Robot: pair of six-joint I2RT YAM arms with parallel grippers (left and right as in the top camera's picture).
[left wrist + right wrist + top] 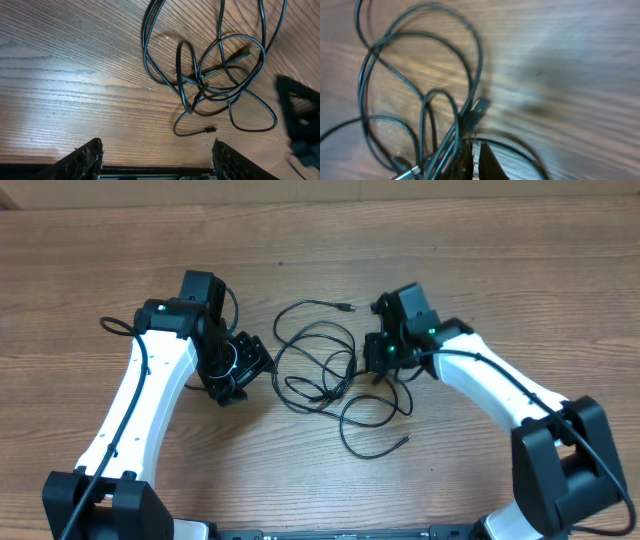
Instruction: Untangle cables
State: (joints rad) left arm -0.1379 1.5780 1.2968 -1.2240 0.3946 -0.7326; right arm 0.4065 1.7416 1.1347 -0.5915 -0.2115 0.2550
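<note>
1. Left gripper [157, 147]: jaws wide, nothing between them. It hangs just left of the tangle and is aimed at it.
2. Right gripper [474, 150]: jaws pinched together at the tangle's right edge. Strands run up to the tips from both sides, but its wrist view is blurred, so I cannot tell whether one is actually caught.
3. Cables [199, 86]: thin black cords lying mid-table [500, 260] between the two grippers. Several loops overlap and cross in a loose knot near the middle.
4. Near end [403, 440]: a free tail trailing toward the robot, clear of the knot.
5. Far plug [345, 308]: a free end pointing away, also clear of the knot.
6. Step, as I judge it: early in the separating, with the right side shut but still moving in, about to open for a grip. The knot is not yet opened.
7. Next move likely calls for the right jaws to open and move left onto the tangle. The left jaws should come down on an opposing loop to anchor it, so the whole bundle is not dragged along.
8. Writing: no brand, label or lettering can be read on the cords, plugs or arms.
</note>
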